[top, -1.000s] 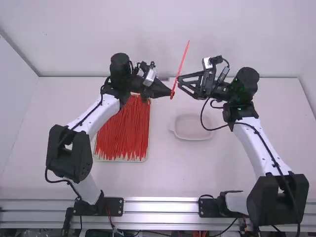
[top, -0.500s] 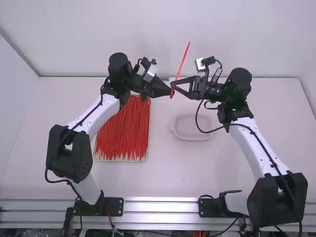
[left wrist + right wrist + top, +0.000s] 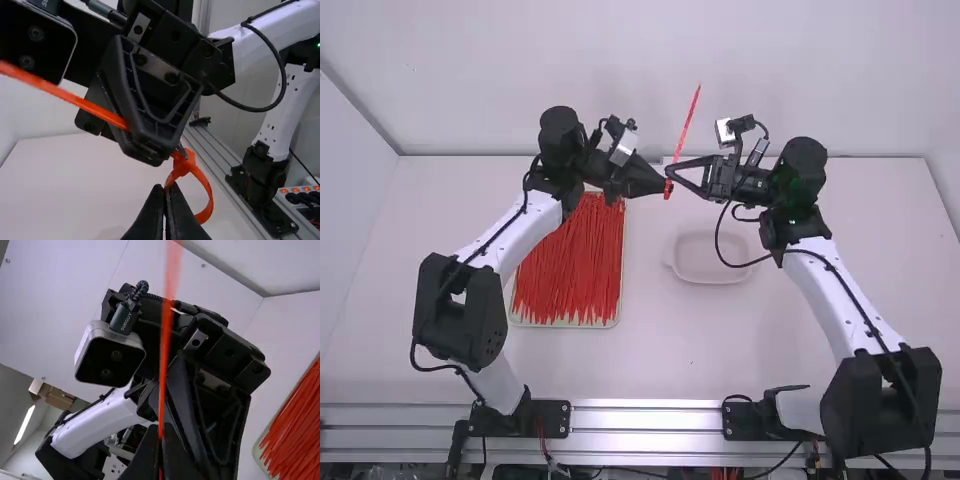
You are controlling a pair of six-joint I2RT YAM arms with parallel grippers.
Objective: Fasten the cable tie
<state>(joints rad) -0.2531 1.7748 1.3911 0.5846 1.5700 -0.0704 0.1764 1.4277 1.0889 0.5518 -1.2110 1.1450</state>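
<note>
Cable tie (image 3: 684,135) midair btw both jaws

- cable tie (image 3: 683,135): one red-orange plastic strap, held aloft.
- State: lower end curled into a small loop.
- Pose: long tail straight, rising steeply, tip leaning slightly right in the high view.

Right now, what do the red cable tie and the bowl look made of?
Cable tie: likely nylon or similar plastic, smooth with slight sheen; it curls into a loop without creasing, its free strap straight. Bowl: probably thin plastic, milky and matte; its pale walls barely stand out from the white table.
</note>
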